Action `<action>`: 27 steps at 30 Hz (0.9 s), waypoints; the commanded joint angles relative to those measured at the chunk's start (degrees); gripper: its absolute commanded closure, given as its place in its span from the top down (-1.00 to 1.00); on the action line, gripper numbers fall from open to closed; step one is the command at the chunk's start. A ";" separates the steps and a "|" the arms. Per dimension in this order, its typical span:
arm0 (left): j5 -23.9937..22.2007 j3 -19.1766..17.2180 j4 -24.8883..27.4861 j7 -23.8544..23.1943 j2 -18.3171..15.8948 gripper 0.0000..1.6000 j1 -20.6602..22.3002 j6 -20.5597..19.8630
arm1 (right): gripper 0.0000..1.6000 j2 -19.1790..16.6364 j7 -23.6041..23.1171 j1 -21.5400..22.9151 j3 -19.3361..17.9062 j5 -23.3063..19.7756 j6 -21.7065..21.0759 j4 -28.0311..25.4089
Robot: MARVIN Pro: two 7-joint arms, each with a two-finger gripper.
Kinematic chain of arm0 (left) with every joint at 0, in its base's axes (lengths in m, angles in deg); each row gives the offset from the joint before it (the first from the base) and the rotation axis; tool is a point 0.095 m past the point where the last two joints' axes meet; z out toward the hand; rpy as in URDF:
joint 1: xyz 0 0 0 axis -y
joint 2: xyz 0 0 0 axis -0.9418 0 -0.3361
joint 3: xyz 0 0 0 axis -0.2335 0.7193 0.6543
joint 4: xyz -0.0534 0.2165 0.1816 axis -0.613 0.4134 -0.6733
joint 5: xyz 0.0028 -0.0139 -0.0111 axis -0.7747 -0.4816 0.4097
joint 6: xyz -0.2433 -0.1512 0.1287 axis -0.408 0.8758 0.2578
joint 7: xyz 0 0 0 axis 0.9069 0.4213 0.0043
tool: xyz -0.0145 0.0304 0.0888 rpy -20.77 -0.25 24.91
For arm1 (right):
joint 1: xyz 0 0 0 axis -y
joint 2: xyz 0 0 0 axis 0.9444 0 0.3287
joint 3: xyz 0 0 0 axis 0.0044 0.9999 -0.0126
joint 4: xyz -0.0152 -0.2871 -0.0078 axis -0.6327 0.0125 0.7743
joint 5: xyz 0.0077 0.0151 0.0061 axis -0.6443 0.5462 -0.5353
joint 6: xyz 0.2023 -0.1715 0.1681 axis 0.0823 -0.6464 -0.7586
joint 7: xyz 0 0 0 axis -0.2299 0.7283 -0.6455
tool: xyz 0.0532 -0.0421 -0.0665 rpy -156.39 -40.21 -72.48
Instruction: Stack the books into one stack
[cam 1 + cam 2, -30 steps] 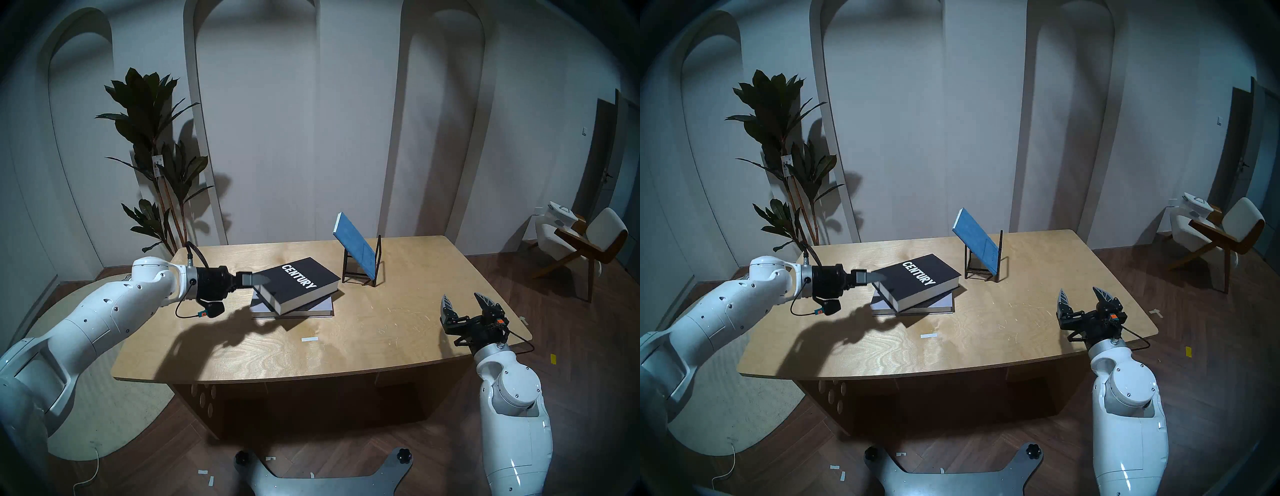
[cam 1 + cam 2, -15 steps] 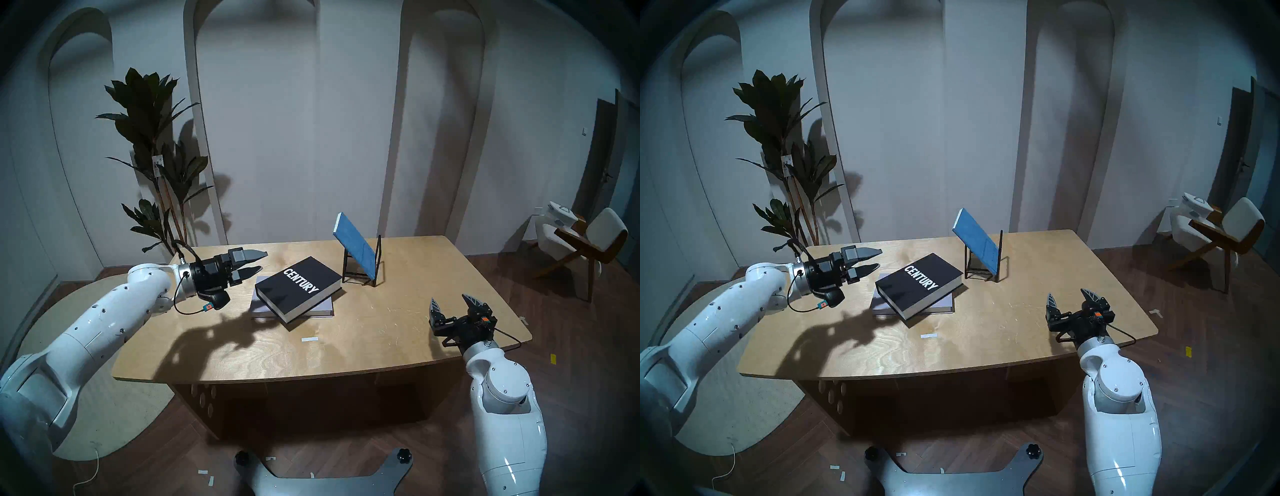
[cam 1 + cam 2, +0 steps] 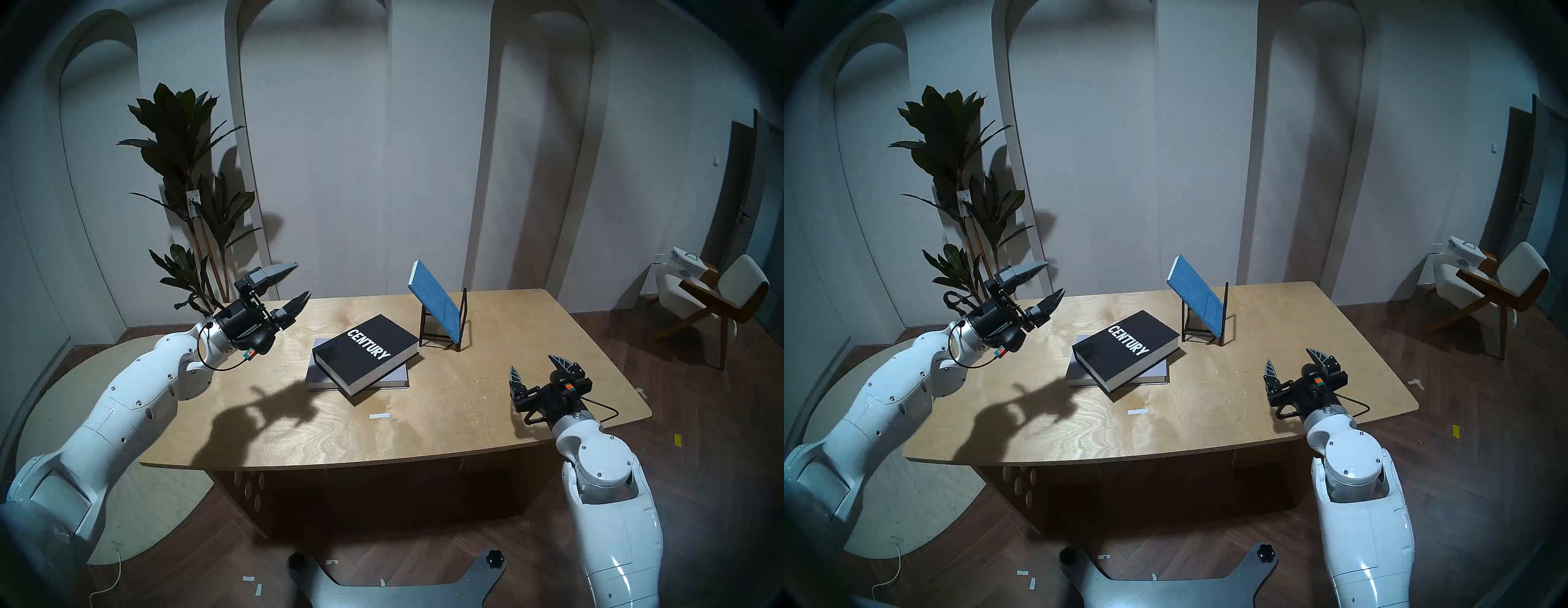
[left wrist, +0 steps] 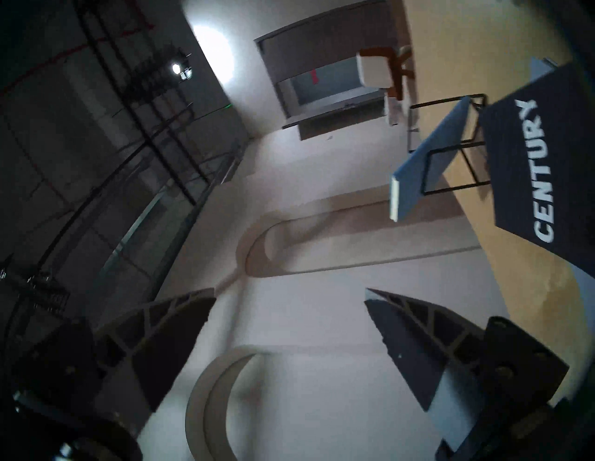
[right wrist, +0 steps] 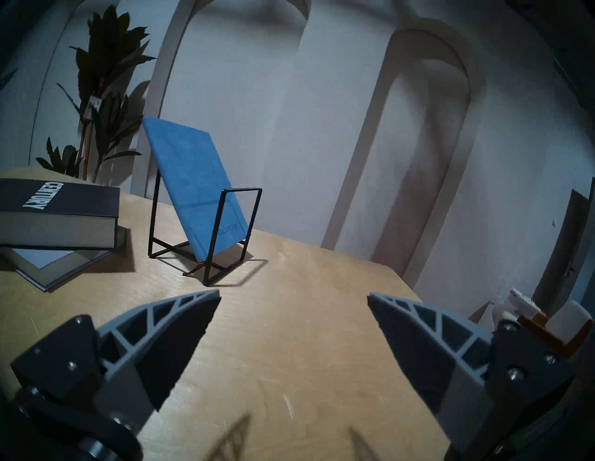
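The black "CENTURY" book [image 3: 365,350] [image 3: 1125,348] [image 4: 541,174] [image 5: 54,206] lies skewed on the pale grey-lavender book [image 3: 394,375] [image 3: 1157,371] [image 5: 48,260] at the table's middle. The blue notebook [image 3: 435,299] [image 3: 1194,295] [image 4: 428,161] [image 5: 196,180] leans in the black wire rack [image 3: 445,335] [image 5: 209,231] to the right of them. My left gripper [image 3: 300,281] [image 3: 1051,278] [image 4: 289,294] is open and empty, raised over the table's back left corner, apart from the books. My right gripper [image 3: 535,364] [image 3: 1291,357] [image 5: 294,294] is open and empty above the table's right front part.
The wooden table [image 3: 424,429] bears a small white tape strip [image 3: 379,415] in front of the books. A potted plant [image 3: 186,178] stands behind the left corner. A chair [image 3: 717,297] stands on the floor at the right.
My left gripper let go of the "CENTURY" book, which now lies flat on the grey-lavender book; the gripper opened, drew back left and rose. My right gripper moved left toward the table's middle.
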 commanded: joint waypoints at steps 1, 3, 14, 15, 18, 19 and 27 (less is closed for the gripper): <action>-8.86 -2.57 1.88 0.34 3.88 1.00 -1.78 0.14 | 1.00 -2.01 1.98 4.08 4.04 7.09 0.84 -1.74; -11.07 -2.96 2.45 -0.26 4.17 1.00 -2.31 -0.09 | 1.00 -2.34 2.93 5.23 5.39 9.82 0.70 -1.38; -19.91 -4.29 6.20 -5.16 4.17 1.00 -4.69 -2.95 | 1.00 -1.54 8.29 13.23 12.18 22.50 -1.68 4.11; -20.16 -4.33 6.35 -5.38 4.15 1.00 -4.77 -3.10 | 1.00 -1.23 8.33 11.97 12.14 22.38 -1.64 2.98; -21.63 -4.60 7.23 -6.74 4.01 1.00 -5.22 -4.01 | 1.00 -0.72 8.76 13.99 12.95 24.06 -2.52 4.50; -21.95 -4.67 7.43 -7.06 3.98 1.00 -5.33 -4.22 | 1.00 -0.47 8.75 14.94 13.16 24.28 -2.68 5.25; -24.00 -5.14 8.77 -9.34 3.77 1.00 -6.02 -5.73 | 1.00 1.22 10.32 18.99 15.66 28.30 -3.32 9.43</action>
